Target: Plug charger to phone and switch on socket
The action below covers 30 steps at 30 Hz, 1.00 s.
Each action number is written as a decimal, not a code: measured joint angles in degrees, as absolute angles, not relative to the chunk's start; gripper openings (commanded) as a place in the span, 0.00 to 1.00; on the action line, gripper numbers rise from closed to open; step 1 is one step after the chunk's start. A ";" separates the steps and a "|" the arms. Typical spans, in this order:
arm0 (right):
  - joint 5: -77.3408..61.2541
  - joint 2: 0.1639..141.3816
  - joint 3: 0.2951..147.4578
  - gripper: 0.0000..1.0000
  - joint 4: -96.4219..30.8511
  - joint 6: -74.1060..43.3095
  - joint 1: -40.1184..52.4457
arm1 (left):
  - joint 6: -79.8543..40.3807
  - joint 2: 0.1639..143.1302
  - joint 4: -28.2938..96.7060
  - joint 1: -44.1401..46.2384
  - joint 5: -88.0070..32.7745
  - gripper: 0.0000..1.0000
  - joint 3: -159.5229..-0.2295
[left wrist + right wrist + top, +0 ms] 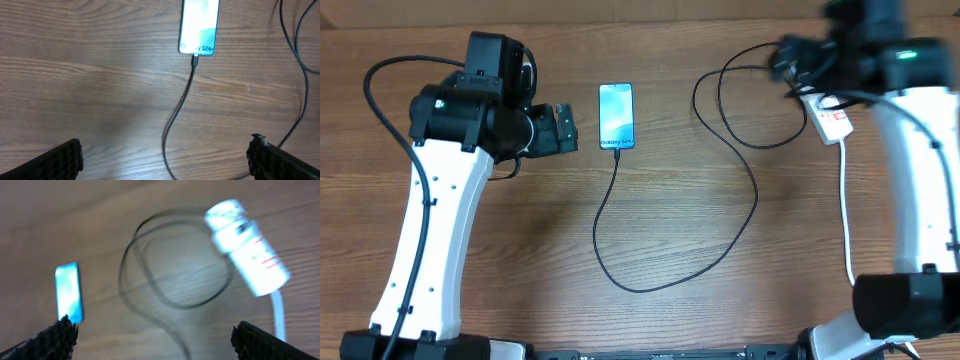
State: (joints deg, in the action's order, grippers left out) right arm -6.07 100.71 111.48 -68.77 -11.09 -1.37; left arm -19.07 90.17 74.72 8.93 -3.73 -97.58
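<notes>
phone (199,27): charger (180,105) plugged in;
left gripper (164,150): spread wide, empty;
right gripper (154,329): spread wide, empty, near socket (247,247)

The phone (616,115) shows a blue-teal gradient screen inside a black edge. The charger (182,100) is black. The socket (830,120) is white with red marks, and its lead (847,210) is white. The desk (540,250) is brown wood grain. The left pincer (563,128) is black.

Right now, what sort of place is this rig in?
Likely a robot test bench, not a home: bare wood-grain table, white left arm and right arm at its edge, a phone, cable and power strip on it.
</notes>
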 measured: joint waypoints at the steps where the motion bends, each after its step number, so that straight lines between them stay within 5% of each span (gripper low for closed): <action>1: -6.74 100.97 111.96 1.00 -68.05 -10.33 -3.49 | -19.16 90.30 74.39 8.93 -3.84 1.00 -97.58; 10: -6.00 107.39 110.80 0.94 -51.68 -7.55 -12.91 | -19.16 90.35 73.65 8.93 -4.05 1.00 -97.54; 11: -5.32 108.55 110.72 0.89 -51.03 -7.46 -13.39 | -19.16 90.35 73.65 8.93 -4.05 1.00 -97.54; 12: -4.45 110.24 110.59 0.73 -50.54 -7.51 -13.85 | -19.16 90.35 73.65 8.93 -4.05 1.00 -97.54; 15: -2.09 113.65 110.45 0.67 -50.06 -7.18 -14.13 | -19.16 90.35 73.65 8.93 -4.05 1.00 -97.54; 23: 3.25 122.41 109.89 0.06 -47.42 -6.61 -14.15 | -19.16 90.35 73.82 8.93 -4.05 1.00 -97.54; 30: 5.26 124.66 109.80 0.04 -46.98 -7.79 -14.17 | -19.16 90.35 73.87 8.93 -4.03 1.00 -97.54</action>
State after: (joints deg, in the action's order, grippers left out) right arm 5.26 124.66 109.80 -46.98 -7.79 -14.17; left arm -19.16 90.35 73.87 8.93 -4.03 -97.54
